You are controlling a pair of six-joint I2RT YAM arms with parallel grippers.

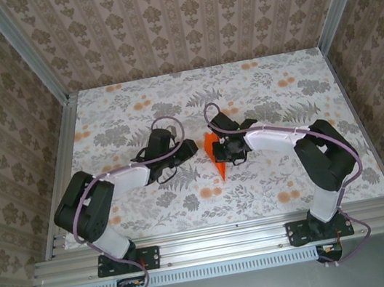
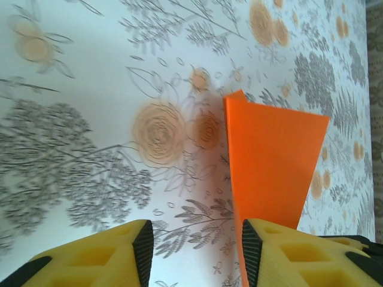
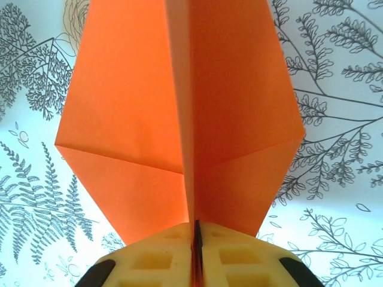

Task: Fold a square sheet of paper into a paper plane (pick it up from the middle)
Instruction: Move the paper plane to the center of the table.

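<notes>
The bright orange square sheet of paper, folded into a pointed paper plane (image 1: 216,157) with a centre crease, stands on edge at mid-table. My right gripper (image 1: 230,149) is shut on its centre crease. In the right wrist view the yellow fingers (image 3: 239,257) pinch the fold, and the two wings of the paper plane (image 3: 131,113) spread out ahead. My left gripper (image 1: 184,150) sits just left of the paper and is open. In the left wrist view the paper plane (image 2: 272,161) rises beside the right pad (image 2: 251,254), with only printed cloth in the gap of the left gripper (image 2: 196,242).
A flowered cloth (image 1: 135,109) covers the table. Aluminium rails (image 1: 223,240) frame the near edge and the sides, and wallpapered walls (image 1: 179,20) close in the back and both flanks. Both arms reach inward from the near corners.
</notes>
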